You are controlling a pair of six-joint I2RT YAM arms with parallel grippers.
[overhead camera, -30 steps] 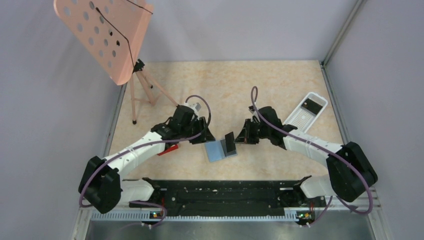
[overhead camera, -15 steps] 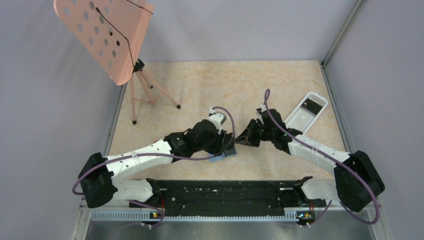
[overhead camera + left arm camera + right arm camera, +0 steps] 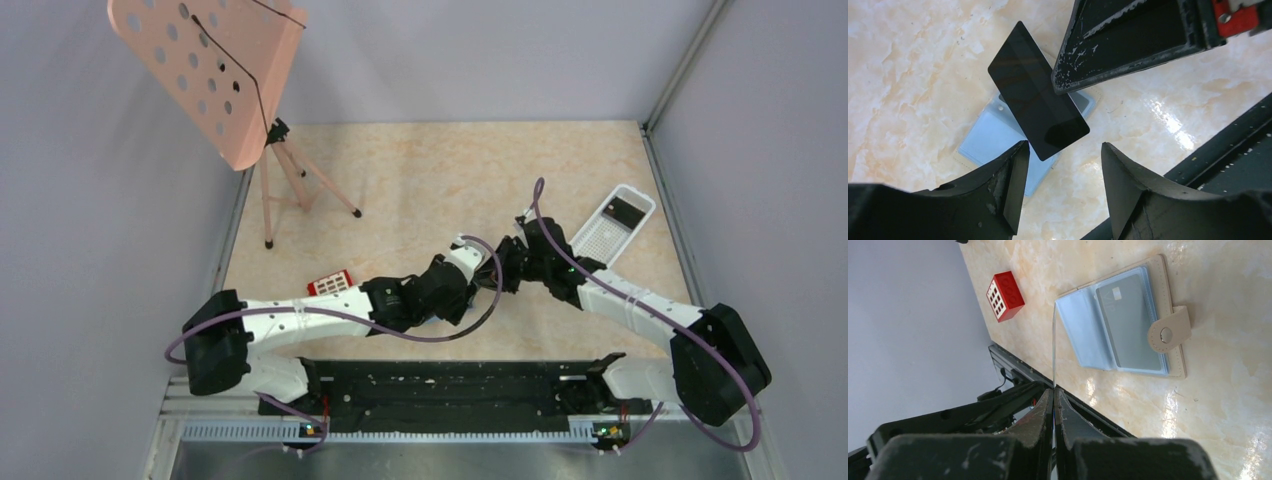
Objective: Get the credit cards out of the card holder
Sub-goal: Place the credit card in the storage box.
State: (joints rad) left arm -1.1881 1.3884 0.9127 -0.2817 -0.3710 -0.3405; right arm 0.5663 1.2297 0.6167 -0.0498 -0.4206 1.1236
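Above marbled tabletop (image 3: 908, 75), pinches black credit card (image 3: 1035, 107) in right gripper (image 3: 1053, 390) over open card holder (image 3: 1083, 335). Has left gripper (image 3: 1064, 150) spread at six o'clock, likely for hand-off.

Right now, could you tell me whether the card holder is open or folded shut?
Open: the holder lies spread flat, blue inner side up, snap tab unfastened, a grey card in one pocket.

On the overhead camera I see a pink perforated music stand (image 3: 215, 75) on its tripod at ten o'clock. A white perforated tray (image 3: 598, 237) sits at two o'clock on the marbled beige surface (image 3: 440, 170). A small red-and-white block (image 3: 330, 284) lies at eight o'clock.
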